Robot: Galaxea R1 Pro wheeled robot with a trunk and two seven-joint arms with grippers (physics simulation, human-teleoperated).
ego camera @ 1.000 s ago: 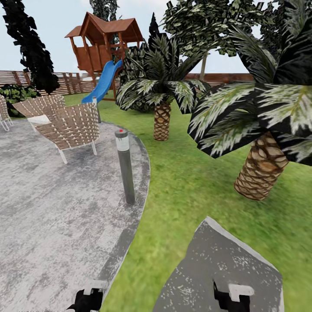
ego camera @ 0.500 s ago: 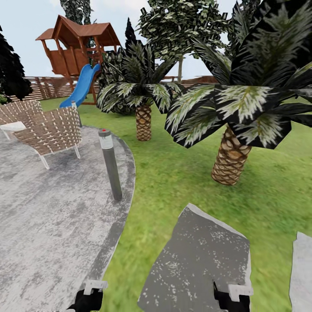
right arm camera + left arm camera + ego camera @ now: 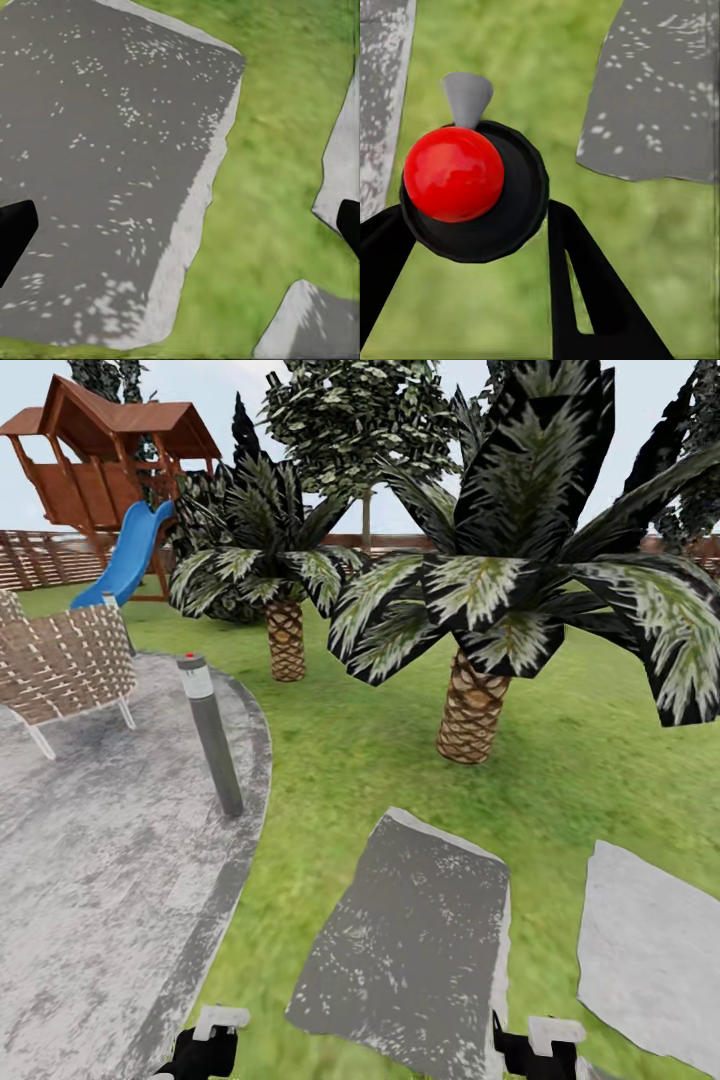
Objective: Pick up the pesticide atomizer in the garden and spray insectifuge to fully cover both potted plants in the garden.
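Note:
The pesticide atomizer (image 3: 472, 187), a black round body with a glossy red cap and a grey nozzle, sits between the black fingers (image 3: 585, 285) of my left gripper (image 3: 472, 247), which is shut on it. In the head view the left gripper (image 3: 200, 1050) hangs low over the patio's edge. My right gripper (image 3: 180, 229) is open with nothing in it, above a grey stepping slab (image 3: 105, 150); it also appears low in the head view (image 3: 540, 1050). The garden lawn (image 3: 360, 760) spreads ahead. The potted plants are out of view.
Two palms with scaly trunks (image 3: 470, 710) (image 3: 285, 640) stand ahead on the grass. A grey bollard lamp (image 3: 212, 735) stands at the round patio's rim (image 3: 250, 800). A woven chair (image 3: 60, 665) is at the left, with a wooden playhouse and blue slide (image 3: 125, 555) and a fence (image 3: 40, 555) behind. Slabs (image 3: 410, 930) (image 3: 650, 950) lie near.
The whole picture has slid left, so the camera has turned right. A second pale slab has come into sight at the right, and the near palm now stands nearer the centre.

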